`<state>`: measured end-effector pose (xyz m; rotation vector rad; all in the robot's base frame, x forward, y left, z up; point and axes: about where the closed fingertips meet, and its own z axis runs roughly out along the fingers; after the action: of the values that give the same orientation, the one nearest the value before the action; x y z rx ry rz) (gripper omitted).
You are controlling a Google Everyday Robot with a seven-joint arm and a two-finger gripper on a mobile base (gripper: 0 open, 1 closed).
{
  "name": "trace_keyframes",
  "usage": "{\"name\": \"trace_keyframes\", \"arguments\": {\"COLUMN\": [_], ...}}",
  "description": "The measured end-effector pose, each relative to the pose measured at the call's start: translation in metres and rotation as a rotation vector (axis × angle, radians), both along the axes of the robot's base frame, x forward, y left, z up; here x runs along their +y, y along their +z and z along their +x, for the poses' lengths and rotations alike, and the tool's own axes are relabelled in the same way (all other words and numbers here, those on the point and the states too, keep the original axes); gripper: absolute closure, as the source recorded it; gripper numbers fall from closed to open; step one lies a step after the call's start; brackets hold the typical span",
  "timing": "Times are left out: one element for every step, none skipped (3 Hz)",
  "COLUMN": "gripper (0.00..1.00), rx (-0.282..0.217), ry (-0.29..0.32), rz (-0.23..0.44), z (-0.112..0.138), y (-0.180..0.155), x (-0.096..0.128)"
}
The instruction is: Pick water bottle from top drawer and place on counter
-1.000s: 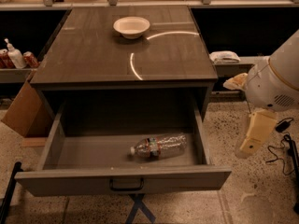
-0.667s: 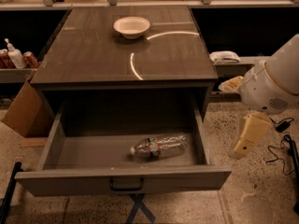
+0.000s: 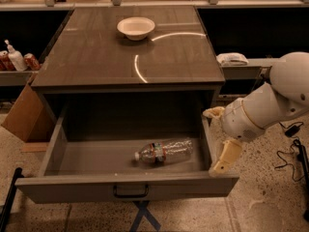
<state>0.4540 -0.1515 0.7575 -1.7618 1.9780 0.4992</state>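
Note:
The water bottle (image 3: 164,151) lies on its side in the open top drawer (image 3: 128,190), white cap to the left, right of the drawer's middle. The drawer is pulled far out, its dark handle facing the front. The counter (image 3: 106,57) stretches above and behind it. My gripper (image 3: 223,161) hangs from the white arm at the drawer's right wall, over its front right corner, to the right of the bottle and apart from it. It holds nothing.
A white bowl (image 3: 136,27) sits on the counter's far side. A pump bottle (image 3: 15,57) and red cans (image 3: 32,61) stand on the left shelf. A cardboard box (image 3: 26,115) leans at the left. A white object (image 3: 232,59) lies on the right shelf. Cables (image 3: 289,149) trail on the floor.
My arm and gripper have moved left, from beside the cabinet to the drawer's right wall. The bottle and drawer have not moved.

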Motion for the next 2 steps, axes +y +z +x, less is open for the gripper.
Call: {"name": "trace_keyframes", "arguments": {"gripper": [0.00,0.00], "rx": [-0.001,-0.006], "ry": [0.003,0.038], "rz": [-0.001,-0.016], "z": [0.0004,0.0058], "y": [-0.0002,0.0000], "x": [0.0008,0.0078]}}
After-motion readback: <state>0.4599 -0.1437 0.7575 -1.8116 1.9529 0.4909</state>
